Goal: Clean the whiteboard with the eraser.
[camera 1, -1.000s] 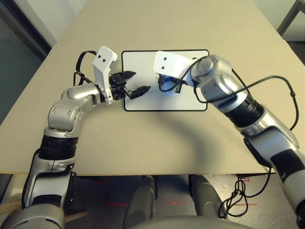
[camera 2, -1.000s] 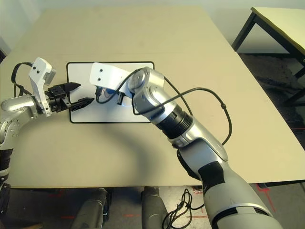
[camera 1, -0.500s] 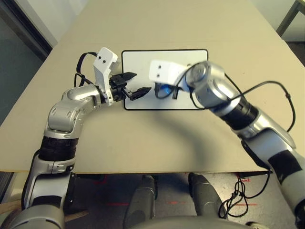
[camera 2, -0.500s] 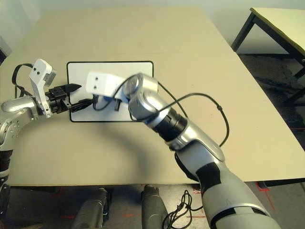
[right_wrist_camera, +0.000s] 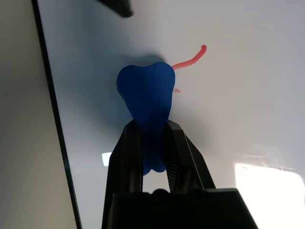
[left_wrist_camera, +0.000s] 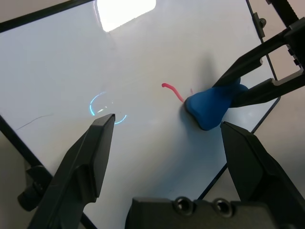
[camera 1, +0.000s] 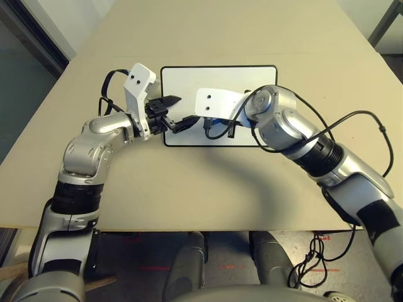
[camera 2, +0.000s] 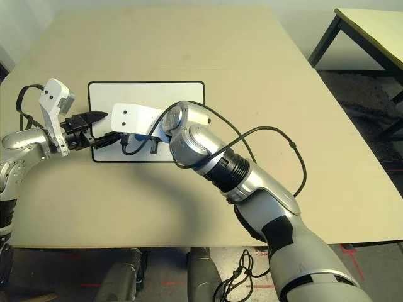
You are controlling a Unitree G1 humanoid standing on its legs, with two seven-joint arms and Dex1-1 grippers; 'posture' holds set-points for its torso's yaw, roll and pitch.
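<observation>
Right gripper [right_wrist_camera: 153, 138] clamped on the waist of the blue bone-shaped eraser [right_wrist_camera: 145, 102], flared end pressed flat to the whiteboard [camera 1: 217, 78] near its near-middle part, just beside the near edge of the black frame. Grip taken at the pinched middle, presumably so that the wide end stays free to wipe. Short red stroke [right_wrist_camera: 189, 57] touching the eraser's edge, with a faint red speck beside it; apparently the last of the markings, rest of the visible surface white. Left gripper [left_wrist_camera: 169, 143] spread wide and holding nothing, fingers straddling the board's left end with the eraser between and beyond them; likely posted there to brace the frame against sliding under the wiping. Whiteboard lying flat on the tan table [camera 1: 201, 189], long side across, toward the far-centre. Black cable [camera 1: 352, 116] looping off the right forearm, clear of the board. Wiping judged nearly finished: one pass over the red stroke outstanding.
</observation>
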